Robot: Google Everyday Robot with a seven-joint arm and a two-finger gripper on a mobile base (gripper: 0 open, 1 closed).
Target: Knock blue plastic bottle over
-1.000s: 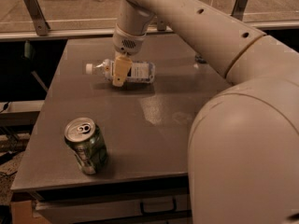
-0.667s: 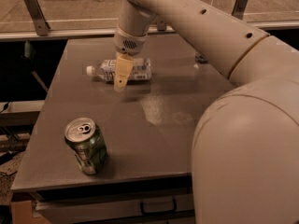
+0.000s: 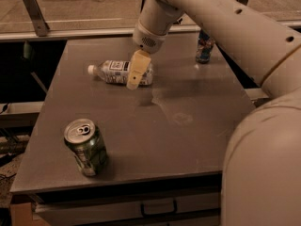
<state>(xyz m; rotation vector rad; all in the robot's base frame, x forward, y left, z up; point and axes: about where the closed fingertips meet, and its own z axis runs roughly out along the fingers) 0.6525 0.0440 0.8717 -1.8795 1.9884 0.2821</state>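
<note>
- Now the bottle (image 3: 113, 71) lies on its side at the far part of the table (image 3: 188, 126), cap pointing left.
- The gripper (image 3: 133, 83) hangs over the bottle's right end; spread or pressed together, one cannot tell.
- A green can (image 3: 86, 147) stands near left.

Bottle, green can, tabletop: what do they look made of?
The blue plastic bottle, lying down: clear glossy plastic, see-through wall, white cap. The green can: probably aluminium, bright metallic lid. The table: smooth grey top with a dull sheen, laminate or metal. The gripper, tan, hangs in front of the bottle's right end.
</note>
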